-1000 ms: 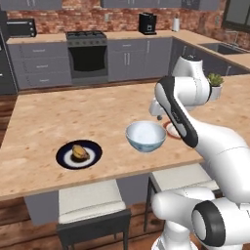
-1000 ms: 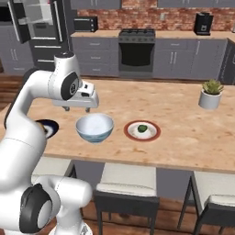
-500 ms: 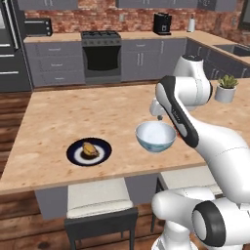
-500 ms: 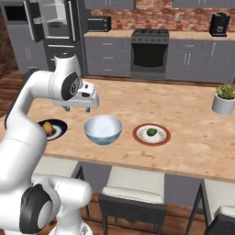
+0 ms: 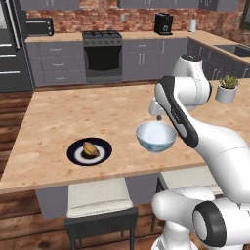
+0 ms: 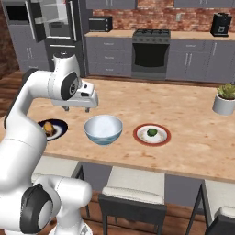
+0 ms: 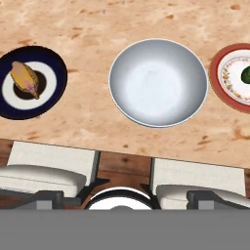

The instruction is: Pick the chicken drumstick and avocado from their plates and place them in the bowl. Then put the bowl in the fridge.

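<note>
Firstly, left base view. Shows a glossy pale blue-white bowl (image 5: 156,137) standing empty on the light wooden island counter (image 5: 73,112), directly below the two-finger gripper (image 5: 157,112). Places the golden-brown chicken drumstick (image 5: 90,149) on its dark navy plate with a white ring (image 5: 73,154), well apart from the bowl. Catches an edge of the tall dark grey fridge (image 5: 7,49) at far left. Compared with a second ago, frames the whole scene shifted sideways: read as the base driving, not as any object moving.

Next, right base view. Sets the bowl between the navy plate and the white plate with a red-brown rim (image 6: 137,134), the small dark green avocado (image 6: 152,133) at its centre. Holds the hand level above the counter, just behind the bowl, with nothing held.

Lastly, hand view. Looks straight down on the bowl, with drumstick and avocado on their plates to either side. Shows the two dark finger tips spread wide, as before.

Judged from this: no item yet picked; the shift probably a repositioning before the first reach, with everything in the task left to do.
</note>
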{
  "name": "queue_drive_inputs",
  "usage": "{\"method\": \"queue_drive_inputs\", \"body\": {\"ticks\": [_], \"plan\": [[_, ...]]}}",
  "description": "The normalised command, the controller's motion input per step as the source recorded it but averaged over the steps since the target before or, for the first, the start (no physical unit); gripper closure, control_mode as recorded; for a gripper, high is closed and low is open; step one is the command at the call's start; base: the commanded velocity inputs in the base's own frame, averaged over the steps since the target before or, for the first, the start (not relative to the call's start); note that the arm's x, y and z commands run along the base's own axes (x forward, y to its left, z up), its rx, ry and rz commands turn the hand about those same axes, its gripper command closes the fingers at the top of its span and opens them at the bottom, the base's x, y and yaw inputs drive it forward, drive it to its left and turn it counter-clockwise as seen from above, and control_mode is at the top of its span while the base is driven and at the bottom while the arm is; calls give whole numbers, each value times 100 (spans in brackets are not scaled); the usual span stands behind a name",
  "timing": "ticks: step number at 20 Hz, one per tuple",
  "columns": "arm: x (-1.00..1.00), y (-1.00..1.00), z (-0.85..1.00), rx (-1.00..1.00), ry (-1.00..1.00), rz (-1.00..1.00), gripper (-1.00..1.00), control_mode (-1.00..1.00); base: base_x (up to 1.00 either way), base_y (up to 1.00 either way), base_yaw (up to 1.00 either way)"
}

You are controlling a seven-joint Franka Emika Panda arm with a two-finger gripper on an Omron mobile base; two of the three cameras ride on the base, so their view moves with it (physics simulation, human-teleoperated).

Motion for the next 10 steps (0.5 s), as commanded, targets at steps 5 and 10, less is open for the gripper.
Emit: {"method": "queue_drive_inputs", "body": {"ticks": [5, 10], "plan": [[0, 0, 0, 0, 0, 0, -100, 100, 0, 0, 0], [0, 0, 0, 0, 0, 0, -100, 100, 0, 0, 0]]}}
